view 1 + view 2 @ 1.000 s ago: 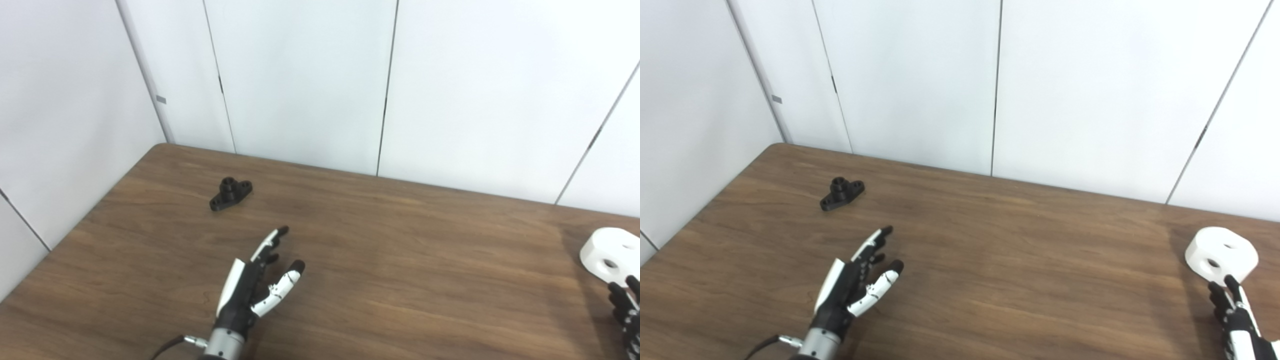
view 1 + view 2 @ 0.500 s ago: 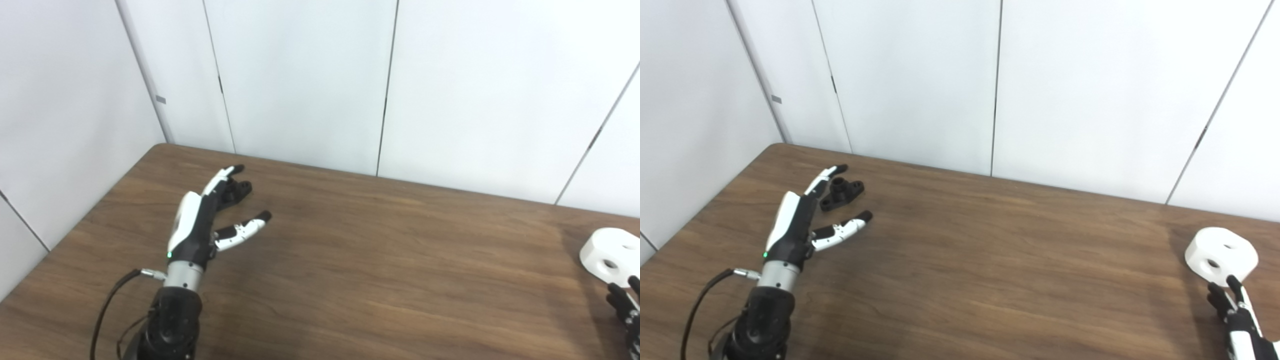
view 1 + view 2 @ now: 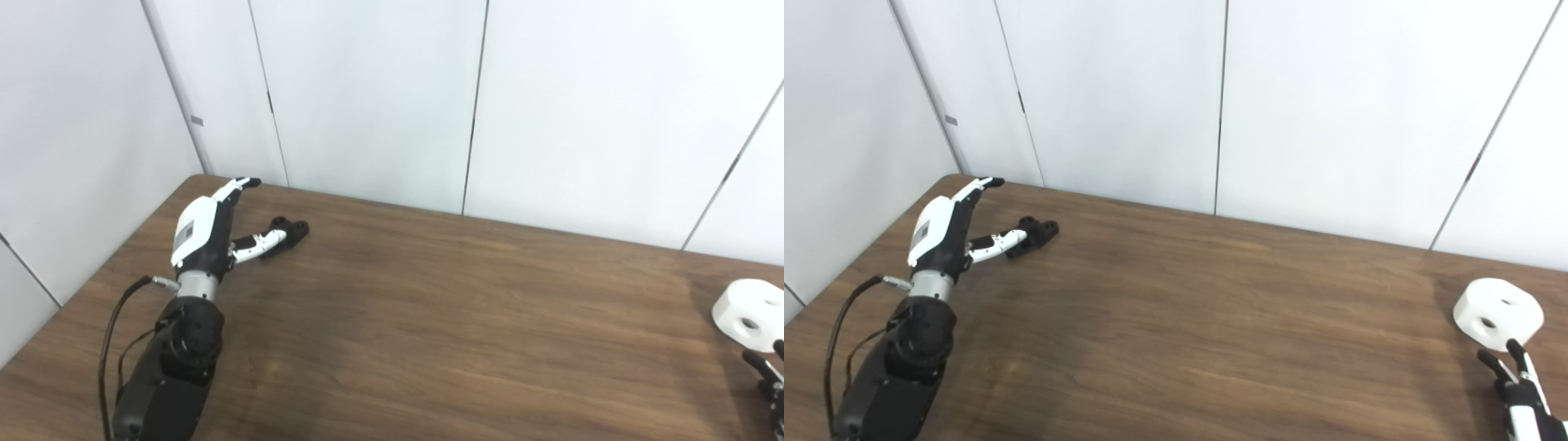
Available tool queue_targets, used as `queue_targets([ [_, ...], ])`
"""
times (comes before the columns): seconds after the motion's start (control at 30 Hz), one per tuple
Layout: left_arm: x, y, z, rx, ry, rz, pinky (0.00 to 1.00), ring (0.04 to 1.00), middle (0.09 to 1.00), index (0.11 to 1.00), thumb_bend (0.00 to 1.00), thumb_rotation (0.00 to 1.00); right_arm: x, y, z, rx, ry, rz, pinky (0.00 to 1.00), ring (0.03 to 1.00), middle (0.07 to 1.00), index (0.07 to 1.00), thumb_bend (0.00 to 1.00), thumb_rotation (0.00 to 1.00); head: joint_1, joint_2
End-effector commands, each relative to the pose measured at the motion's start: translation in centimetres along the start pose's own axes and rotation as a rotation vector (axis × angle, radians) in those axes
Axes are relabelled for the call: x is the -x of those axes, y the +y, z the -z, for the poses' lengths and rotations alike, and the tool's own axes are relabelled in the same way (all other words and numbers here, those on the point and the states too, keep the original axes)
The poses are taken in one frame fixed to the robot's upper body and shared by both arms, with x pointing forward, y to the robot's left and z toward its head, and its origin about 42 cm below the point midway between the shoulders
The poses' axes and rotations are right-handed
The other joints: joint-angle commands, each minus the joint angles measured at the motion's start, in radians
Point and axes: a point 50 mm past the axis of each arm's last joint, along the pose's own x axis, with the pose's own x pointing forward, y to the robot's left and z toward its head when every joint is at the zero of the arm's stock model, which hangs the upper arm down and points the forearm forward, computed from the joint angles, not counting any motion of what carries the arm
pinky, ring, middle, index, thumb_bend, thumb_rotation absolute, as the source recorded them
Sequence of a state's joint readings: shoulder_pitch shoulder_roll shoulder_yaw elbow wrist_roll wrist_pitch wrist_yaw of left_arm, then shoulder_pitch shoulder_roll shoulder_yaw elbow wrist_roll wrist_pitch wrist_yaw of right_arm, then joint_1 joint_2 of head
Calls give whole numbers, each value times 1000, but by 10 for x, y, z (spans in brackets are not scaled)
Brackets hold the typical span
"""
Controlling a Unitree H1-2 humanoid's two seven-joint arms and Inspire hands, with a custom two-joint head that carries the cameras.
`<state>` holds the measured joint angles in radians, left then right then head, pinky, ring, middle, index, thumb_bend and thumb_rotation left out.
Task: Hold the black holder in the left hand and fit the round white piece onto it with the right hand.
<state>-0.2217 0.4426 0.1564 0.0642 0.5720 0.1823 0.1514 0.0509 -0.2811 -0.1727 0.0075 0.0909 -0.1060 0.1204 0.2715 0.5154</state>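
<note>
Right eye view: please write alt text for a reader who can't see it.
The robot's open left hand reaches beside a small black holder at the far left of a wooden table. At the right edge, the right hand waits just short of a round white piece.

White-backed left hand (image 3: 202, 229), black forearm, cable

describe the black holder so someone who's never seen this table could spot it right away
Start at the far left corner of the brown wooden table. Beside the open left hand reaching in there lies the black holder, a small flat bar with a short round stub on top. It is the only dark part; the round white piece sits far right.
</note>
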Motion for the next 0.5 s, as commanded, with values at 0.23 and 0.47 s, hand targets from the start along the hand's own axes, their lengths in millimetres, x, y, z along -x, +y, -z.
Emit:
queue_targets([
  [0.23,-39,13,-4,-137,-39,-48,968,952,917,823,845,449,21,16,19,-49,102,2,1000,997,907,984,587,994,-7,8],
  [0.47,-49,1,2,-125,7,2,973,958,917,815,937,494,24,16,17,-34,101,3,1000,989,903,985,600,999,-9,15],
])
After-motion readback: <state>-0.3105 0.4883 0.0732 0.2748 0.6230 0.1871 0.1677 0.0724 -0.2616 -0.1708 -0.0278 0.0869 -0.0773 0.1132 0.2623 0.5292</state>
